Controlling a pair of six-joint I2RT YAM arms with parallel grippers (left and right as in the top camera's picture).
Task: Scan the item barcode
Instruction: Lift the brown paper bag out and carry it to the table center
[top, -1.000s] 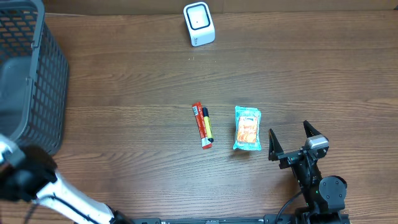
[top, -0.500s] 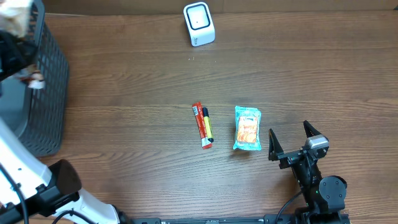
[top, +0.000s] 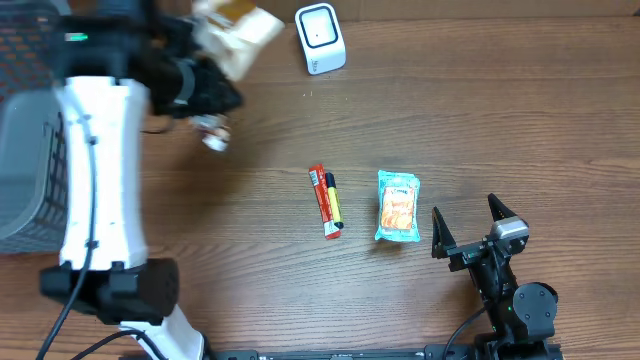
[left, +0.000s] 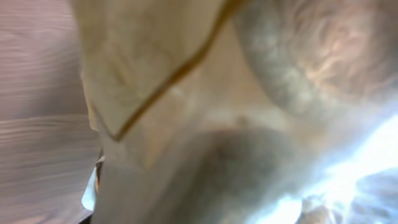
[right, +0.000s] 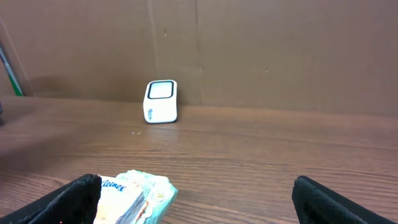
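Left gripper (top: 212, 68), at the end of the white arm reaching up the left side of the table (top: 500, 110), has its jaws closed on a tan packet (top: 238, 30), though the overhead view is blurred there and the fingers themselves cannot be made out. A grey mesh basket (top: 25, 140) stands at the far left edge, partly behind that arm. The tan packet is held clear of the wood near the back edge, just left of the scanner (top: 320, 38), and it fills the left wrist view (left: 155, 74) as a soft, out-of-focus surface. The white scanner stands upright against the brown cardboard wall (right: 280, 50). Near the middle of the table lie a red pen (top: 319, 200) and a black-and-yellow marker (top: 335, 203), side by side and touching. Just to their right, apart from them, lies a teal tissue pack (top: 398, 206). Right gripper (top: 465, 212) sits beside that pack at the near edge, jaws spread wide with nothing between them.
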